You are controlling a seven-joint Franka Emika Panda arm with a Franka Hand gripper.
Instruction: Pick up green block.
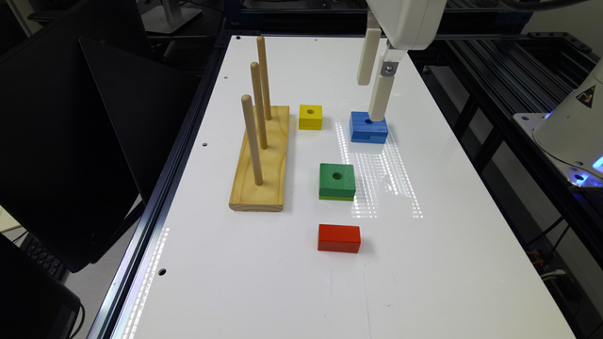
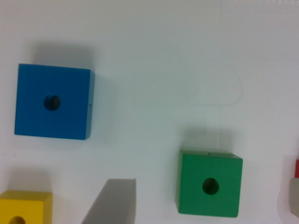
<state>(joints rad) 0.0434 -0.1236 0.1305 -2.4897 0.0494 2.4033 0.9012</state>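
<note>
On the exterior view's left stands a wooden peg base (image 1: 261, 162) with 3 upright dowels (image 1: 258, 106). Just right of it on the white table (image 1: 292, 282) lie a yellow block (image 1: 310, 117), the green block (image 1: 337, 181) and a red block (image 1: 339, 238), in a loose column running toward the camera. Further right sits the blue block (image 1: 369, 127), with the gripper (image 1: 372, 101) hanging above it, well apart from the green block.

The green block lies flat near the table's middle, its round hole facing up and a thin lighter-green layer showing along its bottom edge. It looks like painted wood: stiff, light, not fragile, with smooth sides that could slip a little under a weak pinch. Its 4 flat vertical sides suit a pinch across 2 opposite faces, taken low enough to catch the main dark body and centred so it does not pivot.

In the exterior view the 2 fingers stand parted with nothing between them, so the gripper appears open and empty. In the wrist view 1 grey fingertip (image 2: 114, 203) enters the frame at the bottom and part of the other at the right edge, so the gap can be confirmed there. That view also cuts off the yellow block (image 2: 23, 207) and leaves only a sliver of the red block (image 2: 296, 169). The gripper body runs off the exterior view's top edge, and 1 finger partly covers the blue block's hole.
</note>
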